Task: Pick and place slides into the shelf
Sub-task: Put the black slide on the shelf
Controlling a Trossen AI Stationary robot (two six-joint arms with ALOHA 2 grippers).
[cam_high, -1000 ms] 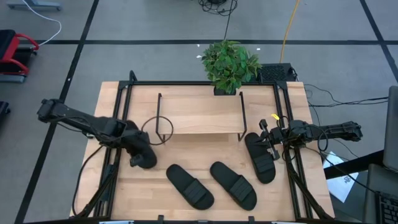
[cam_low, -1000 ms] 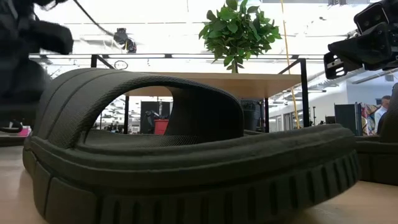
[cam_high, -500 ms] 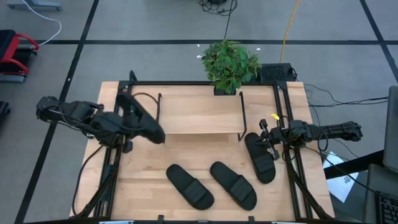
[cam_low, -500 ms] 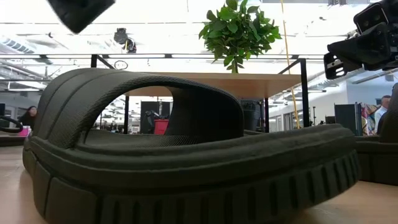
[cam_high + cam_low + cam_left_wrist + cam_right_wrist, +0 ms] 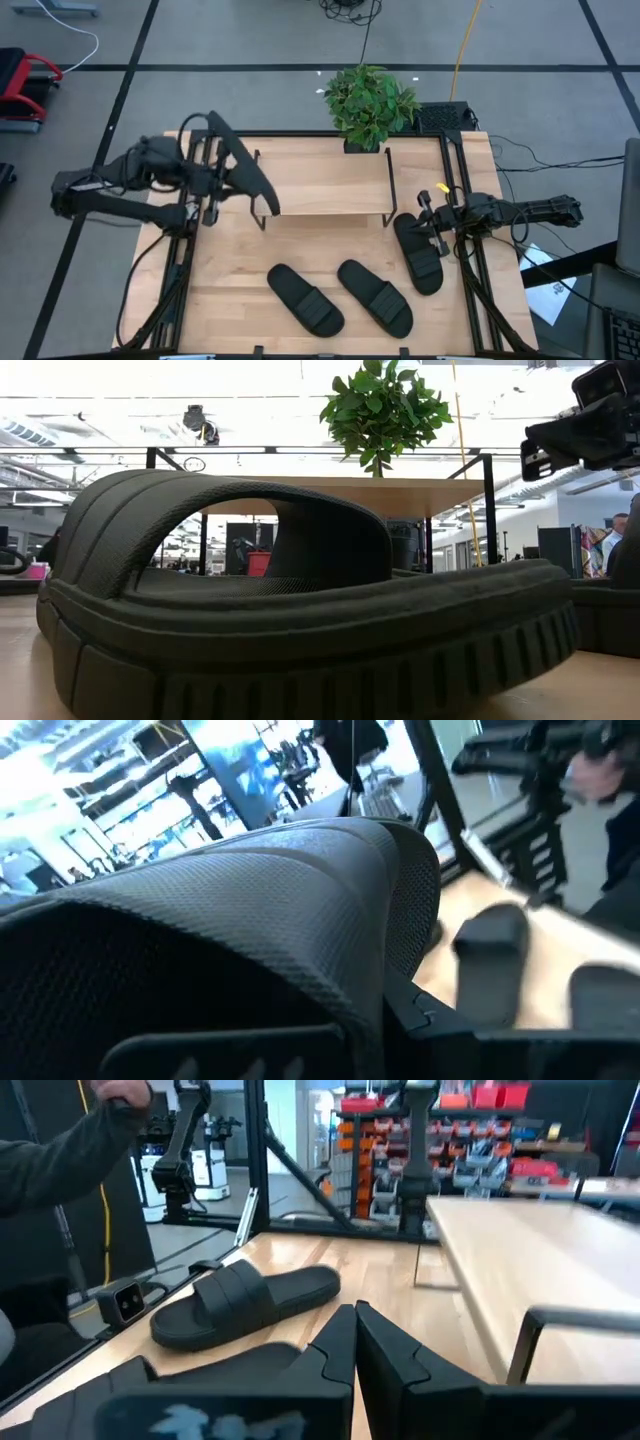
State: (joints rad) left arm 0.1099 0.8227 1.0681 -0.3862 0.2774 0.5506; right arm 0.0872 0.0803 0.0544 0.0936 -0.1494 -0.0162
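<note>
My left gripper [image 5: 208, 185] is shut on one black slide [image 5: 245, 170], held in the air over the left end of the shelf [image 5: 330, 185]. The shelf is a light plank on black wire legs. That slide's ribbed strap [image 5: 250, 910] fills the left wrist view. Two more slides [image 5: 305, 298] [image 5: 376, 297] lie sole-down near the table's near edge. A fourth slide [image 5: 418, 250] lies by the shelf's right end. My right gripper [image 5: 432, 228] [image 5: 355, 1342] hovers shut beside it, above the table [image 5: 575, 440]. My left gripper holds the slide lifted clear of the table and tipped onto its side, its length slanting from the far left toward the shelf. The strap [image 5: 300, 890] sits right in front of the wrist camera and hides where the fingers meet it.
A potted plant [image 5: 368, 105] stands at the far edge behind the shelf. Black frame rails [image 5: 190, 260] run along the table's left and right sides. A person's sleeve [image 5: 60, 1160] shows beyond the table. Bare wood lies in front of the shelf [image 5: 330, 240].
My left gripper has carried the slide up off the table's left near part, toward the far edge and the shelf's left end. The slide has tipped from flat onto its side as it rose. The right arm has kept still.
</note>
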